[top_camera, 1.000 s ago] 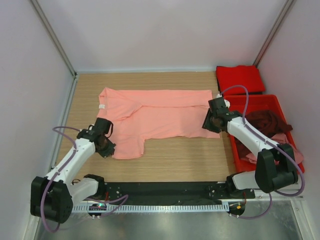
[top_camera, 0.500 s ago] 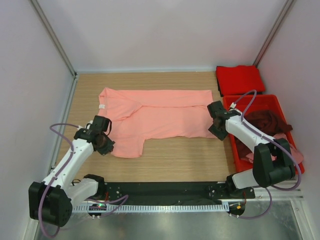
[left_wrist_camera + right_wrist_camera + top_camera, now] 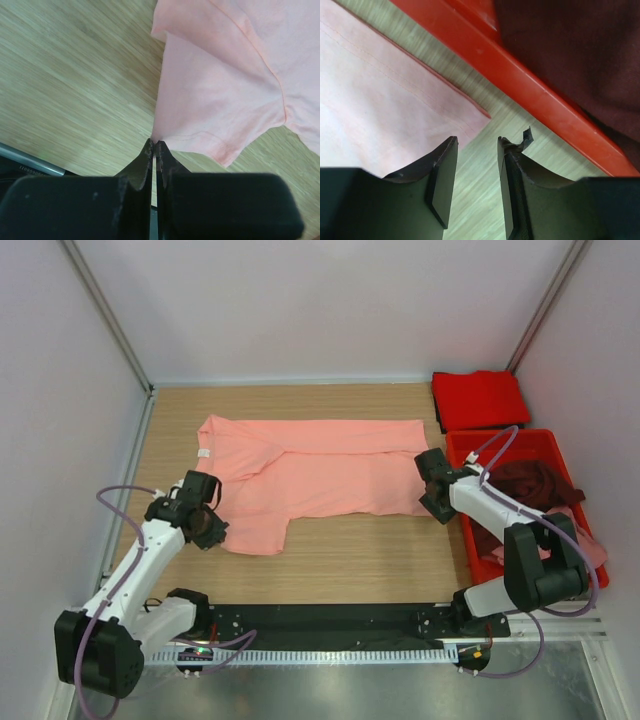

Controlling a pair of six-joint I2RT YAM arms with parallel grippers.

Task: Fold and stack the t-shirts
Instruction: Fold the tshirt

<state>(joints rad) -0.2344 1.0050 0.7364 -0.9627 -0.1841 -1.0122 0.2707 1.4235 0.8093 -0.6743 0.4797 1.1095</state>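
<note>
Lying spread mid-table, the salmon shirt point(image 3: 320, 475) has its collar toward 9 o'clock. At 8 o'clock the left gripper point(image 3: 154, 145), jaws pressed together, touches the sleeve's edge; I cannot tell whether cloth is pinched. At 3 o'clock the right gripper point(image 3: 477, 141) stands partly open over bare table point(image 3: 350, 550), between hem corner and bin point(image 3: 505, 437). A red shirt point(image 3: 480, 398) sits folded at 1 o'clock. A maroon shirt point(image 3: 530, 485) and a pink shirt point(image 3: 597, 552) lie in the bin.
</note>
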